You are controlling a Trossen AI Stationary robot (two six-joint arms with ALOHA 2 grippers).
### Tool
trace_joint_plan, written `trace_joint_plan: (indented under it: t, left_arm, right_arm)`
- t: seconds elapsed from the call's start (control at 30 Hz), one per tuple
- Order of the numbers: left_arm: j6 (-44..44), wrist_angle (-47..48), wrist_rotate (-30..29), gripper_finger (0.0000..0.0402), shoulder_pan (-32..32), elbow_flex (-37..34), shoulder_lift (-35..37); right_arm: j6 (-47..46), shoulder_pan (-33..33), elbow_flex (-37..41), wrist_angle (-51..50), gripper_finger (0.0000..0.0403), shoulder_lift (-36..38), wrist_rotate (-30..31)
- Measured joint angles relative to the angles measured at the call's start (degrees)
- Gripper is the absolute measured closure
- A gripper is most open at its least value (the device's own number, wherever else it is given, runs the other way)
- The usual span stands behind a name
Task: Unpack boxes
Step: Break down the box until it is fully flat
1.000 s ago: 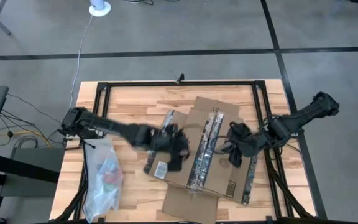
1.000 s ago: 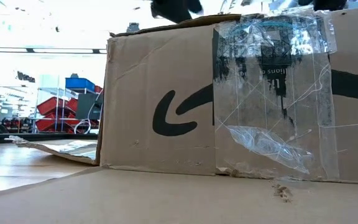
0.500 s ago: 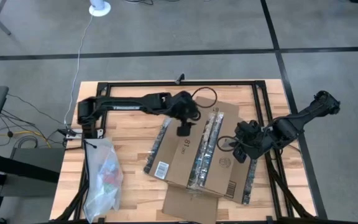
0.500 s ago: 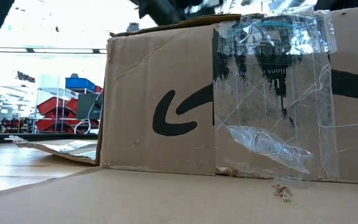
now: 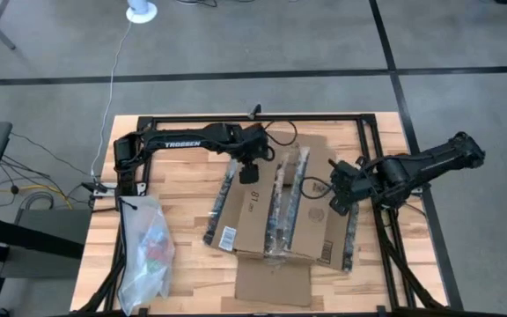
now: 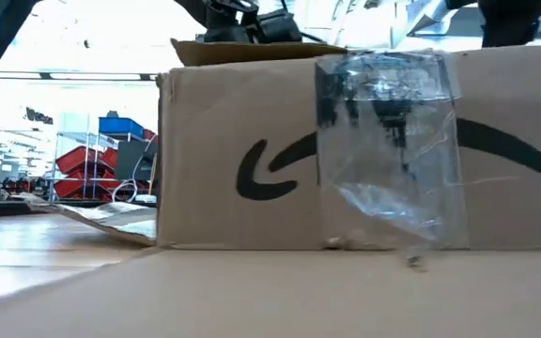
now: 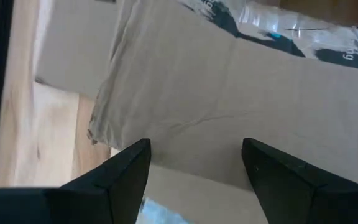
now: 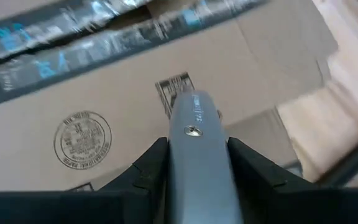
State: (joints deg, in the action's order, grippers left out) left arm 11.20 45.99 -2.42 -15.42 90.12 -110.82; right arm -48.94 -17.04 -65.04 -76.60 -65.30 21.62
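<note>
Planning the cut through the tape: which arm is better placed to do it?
The right. Its hand grips a grey tool above the box beside the tape; the left hand is open and empty.

Grey floor (image 5: pixel 236 44), dark seams; red-bin shelves (image 6: pixel 92 160) behind.

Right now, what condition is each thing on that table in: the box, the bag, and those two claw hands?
Cardboard box: lying flat, top flaps down, dark tape strip along its seam; a loose flap lies on the table at its front.
Clear plastic bag: lying at the table's left, contents inside, untouched.
Left gripper: open, above the box's far left edge.
Right gripper: shut on a grey tool, over the box's right side.
</note>
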Motion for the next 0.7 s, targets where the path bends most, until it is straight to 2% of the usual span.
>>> trace_joint_plan:
  t: [0.3,0.5,0.6,0.7]
  left_arm:
    - [-18.7,6.4,-1.4,0.0160,6.4,-0.4,0.1]
    - [-30.9,6.1,-1.8,0.0160,12.5,2.0,0.5]
    - [-31.1,7.2,-2.6,0.0160,13.4,7.7,0.4]
    - [-24.1,6.1,-4.0,0.0160,12.5,15.5,0.8]
  right_arm:
    - [19.6,13.3,0.0,4.3,0.0287,0.1,-1.7]
    - [28.9,18.1,-0.8,9.8,0.0287,0.1,-2.2]
    - [29.5,17.7,-3.4,10.0,0.0287,0.1,-3.0]
    - [27.0,16.2,-7.1,9.1,0.0287,0.5,-7.7]
